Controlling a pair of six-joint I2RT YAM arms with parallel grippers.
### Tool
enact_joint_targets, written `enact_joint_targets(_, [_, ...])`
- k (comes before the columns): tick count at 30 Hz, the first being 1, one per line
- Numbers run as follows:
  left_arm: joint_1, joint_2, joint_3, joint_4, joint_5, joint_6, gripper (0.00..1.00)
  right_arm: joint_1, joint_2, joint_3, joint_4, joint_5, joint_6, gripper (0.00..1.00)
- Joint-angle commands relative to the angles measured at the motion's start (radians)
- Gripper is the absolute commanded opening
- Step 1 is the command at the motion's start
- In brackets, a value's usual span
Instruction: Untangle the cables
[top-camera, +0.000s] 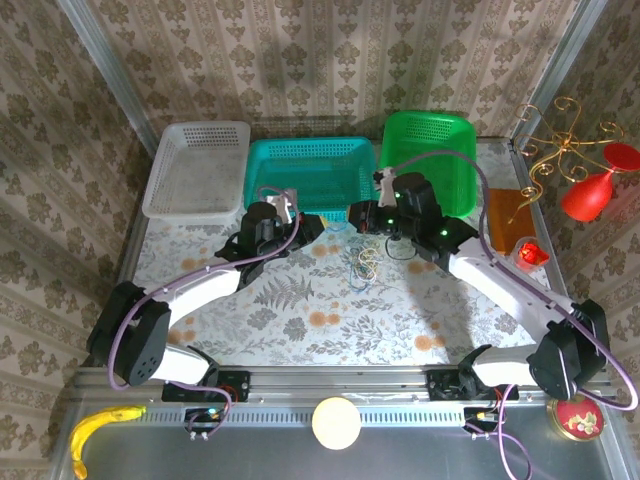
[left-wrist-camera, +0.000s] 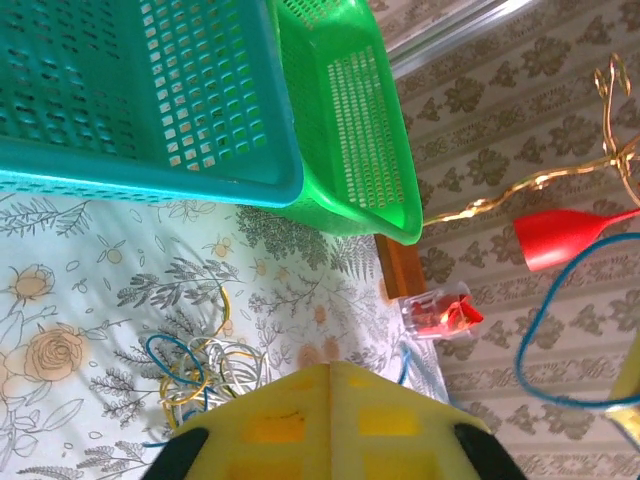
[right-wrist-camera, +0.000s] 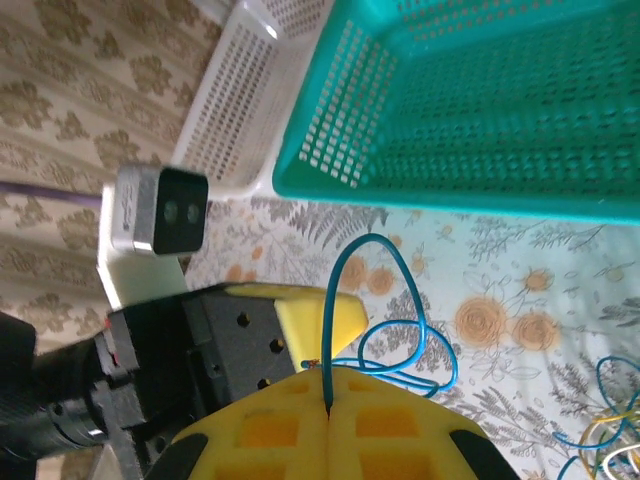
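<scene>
A tangle of thin blue, white and yellow cables (top-camera: 362, 265) lies on the floral table in front of the baskets; it also shows in the left wrist view (left-wrist-camera: 195, 370) and the right wrist view (right-wrist-camera: 600, 420). My right gripper (right-wrist-camera: 328, 378) is shut on one blue cable (right-wrist-camera: 372, 240), which arches up from the seam and coils back down. That cable's bare end lies close under the left gripper's yellow fingertip (right-wrist-camera: 325, 310). My left gripper (left-wrist-camera: 330, 368) is shut, with no cable visible in its seam. Both grippers, left (top-camera: 318, 224) and right (top-camera: 350, 216), face each other a little apart just behind the tangle.
At the back of the table stand a white basket (top-camera: 195, 128), a teal basket (top-camera: 300, 143) and a green basket (top-camera: 425, 118). A clear cup with red contents (top-camera: 528, 252) and a brown block (top-camera: 510, 205) sit at the right edge. A banana (top-camera: 100, 425) lies on the front rail.
</scene>
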Motion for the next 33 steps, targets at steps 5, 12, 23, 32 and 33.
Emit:
enact_joint_targets(5, [0.0, -0.019, -0.052, 0.052, -0.032, 0.014, 0.0, -0.058, -0.081, -0.032, 0.027, 0.001, 0.029, 0.0])
enact_joint_targets(12, [0.028, -0.096, -0.044, -0.008, -0.041, 0.035, 0.16, -0.079, -0.08, -0.053, 0.071, -0.1, -0.077, 0.0])
enact_joint_targets(23, [0.044, -0.181, 0.192, -0.175, 0.027, 0.031, 0.5, -0.105, -0.063, -0.094, 0.12, -0.24, -0.182, 0.0])
enact_joint_targets(32, [-0.038, -0.034, 0.236, 0.033, 0.063, -0.111, 0.56, -0.105, -0.044, -0.117, 0.187, -0.287, -0.166, 0.0])
enact_joint_targets(33, [-0.041, -0.026, 0.232, 0.043, 0.06, -0.114, 0.56, -0.106, -0.047, -0.122, 0.194, -0.297, -0.166, 0.0])
